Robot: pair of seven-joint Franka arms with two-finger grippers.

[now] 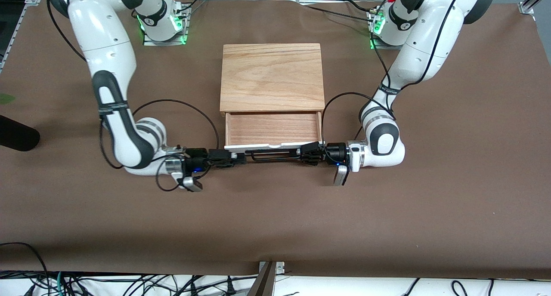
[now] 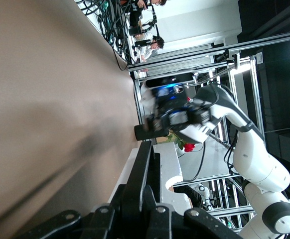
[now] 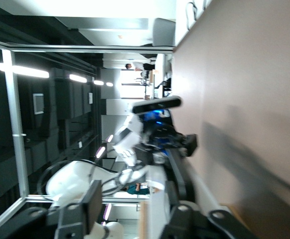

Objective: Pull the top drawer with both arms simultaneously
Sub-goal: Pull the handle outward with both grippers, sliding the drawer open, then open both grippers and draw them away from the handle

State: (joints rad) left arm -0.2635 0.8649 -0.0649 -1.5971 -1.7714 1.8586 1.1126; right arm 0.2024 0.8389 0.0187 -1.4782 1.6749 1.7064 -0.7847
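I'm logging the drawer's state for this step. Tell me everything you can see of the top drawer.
The top drawer is pulled partly out of the light wood-grain cabinet, toward the front camera. Its tray looks like reddish wood and holds nothing visible. The front panel is white with a notch in its top edge, and a long black bar handle runs along it. The right gripper is at the handle's end toward the right arm, the left gripper at the end toward the left arm, the left one closed on it and the right one opening.
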